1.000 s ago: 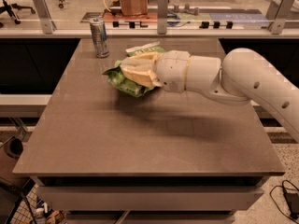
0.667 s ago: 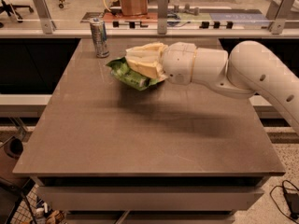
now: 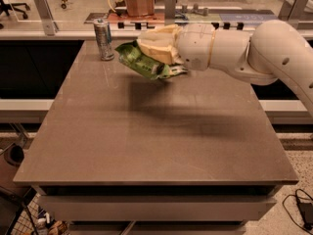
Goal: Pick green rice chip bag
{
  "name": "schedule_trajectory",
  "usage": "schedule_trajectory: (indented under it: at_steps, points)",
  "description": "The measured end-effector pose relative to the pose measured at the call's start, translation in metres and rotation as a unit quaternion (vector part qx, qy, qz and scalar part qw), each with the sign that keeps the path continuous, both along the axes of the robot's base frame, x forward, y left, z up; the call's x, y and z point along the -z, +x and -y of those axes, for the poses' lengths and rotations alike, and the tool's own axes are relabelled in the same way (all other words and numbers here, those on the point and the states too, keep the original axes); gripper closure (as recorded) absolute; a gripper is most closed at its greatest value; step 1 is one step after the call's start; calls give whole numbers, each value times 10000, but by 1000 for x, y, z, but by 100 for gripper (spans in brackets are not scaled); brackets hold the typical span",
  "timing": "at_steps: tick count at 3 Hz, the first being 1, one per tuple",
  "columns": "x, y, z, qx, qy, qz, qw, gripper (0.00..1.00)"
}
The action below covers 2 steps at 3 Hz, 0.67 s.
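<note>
The green rice chip bag [image 3: 142, 61] is bright green foil and hangs tilted in the air above the far part of the brown table [image 3: 146, 136]. My gripper [image 3: 155, 48], with pale cream fingers [image 3: 164, 35], reaches in from the right and is shut on the bag's upper side. The bag's shadow lies on the table below it. My white arm [image 3: 254, 53] stretches in from the right edge.
A silver drink can [image 3: 103, 38] stands upright at the table's far left, just left of the bag. Behind the table runs a counter with a glass partition and a brown paper bag [image 3: 139, 1]. A cable lies on the floor at the right [image 3: 301, 204].
My gripper has lifted the bag higher off the table and drawn it a little to the right, away from the can. The can has not moved.
</note>
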<state>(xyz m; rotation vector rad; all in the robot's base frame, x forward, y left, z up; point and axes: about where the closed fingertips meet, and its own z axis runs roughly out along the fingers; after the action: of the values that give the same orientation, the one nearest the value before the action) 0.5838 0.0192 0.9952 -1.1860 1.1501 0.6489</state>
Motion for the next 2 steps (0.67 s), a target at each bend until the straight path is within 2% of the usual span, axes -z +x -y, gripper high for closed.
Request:
schedule_trajectory:
  at_steps: [2]
  points:
    - [-38, -6, 33, 273, -203, 253, 9991, 100]
